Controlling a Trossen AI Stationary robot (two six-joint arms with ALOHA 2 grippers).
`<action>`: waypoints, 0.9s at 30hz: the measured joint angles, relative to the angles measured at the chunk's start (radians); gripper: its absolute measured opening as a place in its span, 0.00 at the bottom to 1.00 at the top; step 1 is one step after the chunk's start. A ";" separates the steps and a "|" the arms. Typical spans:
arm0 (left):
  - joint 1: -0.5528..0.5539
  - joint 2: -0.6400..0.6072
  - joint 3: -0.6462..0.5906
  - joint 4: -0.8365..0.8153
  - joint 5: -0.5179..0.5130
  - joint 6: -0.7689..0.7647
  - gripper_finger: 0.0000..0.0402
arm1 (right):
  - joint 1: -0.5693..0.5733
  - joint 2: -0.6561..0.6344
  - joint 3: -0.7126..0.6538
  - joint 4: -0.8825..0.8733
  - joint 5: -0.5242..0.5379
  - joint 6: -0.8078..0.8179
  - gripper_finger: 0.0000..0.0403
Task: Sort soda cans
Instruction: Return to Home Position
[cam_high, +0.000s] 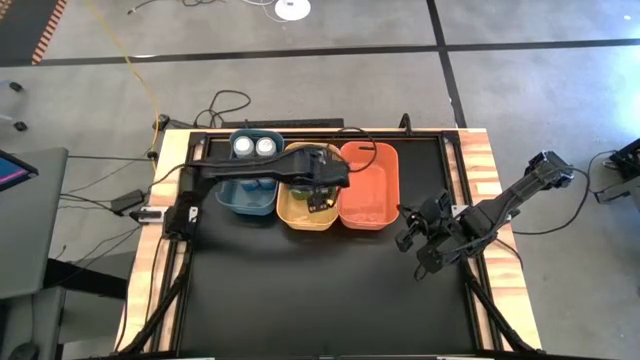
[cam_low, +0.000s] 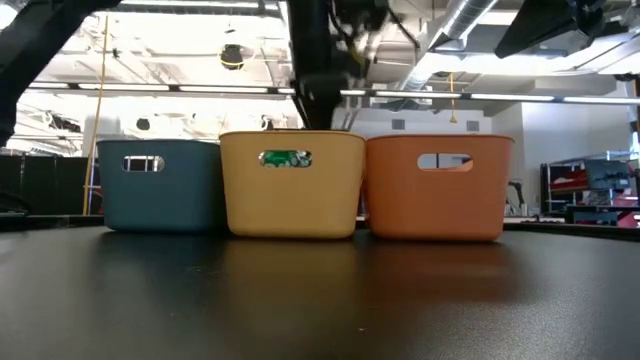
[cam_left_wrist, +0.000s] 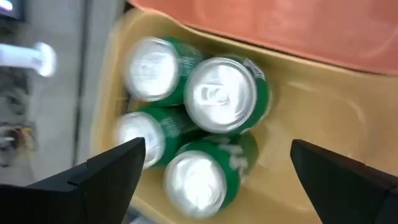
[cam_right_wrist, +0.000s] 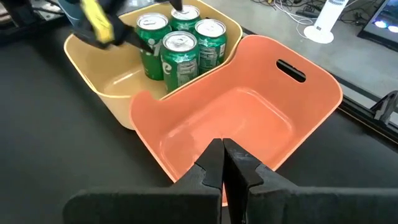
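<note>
Jaws spread empty, left gripper hangs over green cans sorted into the yellow bin; right gripper idles closed near the table's right edge.

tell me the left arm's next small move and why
Probably lift the left gripper straight up, away from the yellow bin. Its fingers are open and empty above four green cans standing together inside, so there is nothing to release. The right gripper waits shut near the orange bin.
</note>
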 joint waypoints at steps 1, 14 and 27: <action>-0.012 -0.027 0.000 -0.006 -0.023 -0.010 0.99 | 0.000 0.000 0.000 0.011 0.006 0.000 0.06; -0.318 -0.381 -0.066 0.043 -0.235 -0.228 0.95 | 0.076 0.034 0.000 0.143 0.036 -0.101 0.06; -0.812 -0.548 -0.417 0.091 -0.631 -0.617 0.63 | 0.206 0.112 0.000 0.337 0.002 -0.227 0.06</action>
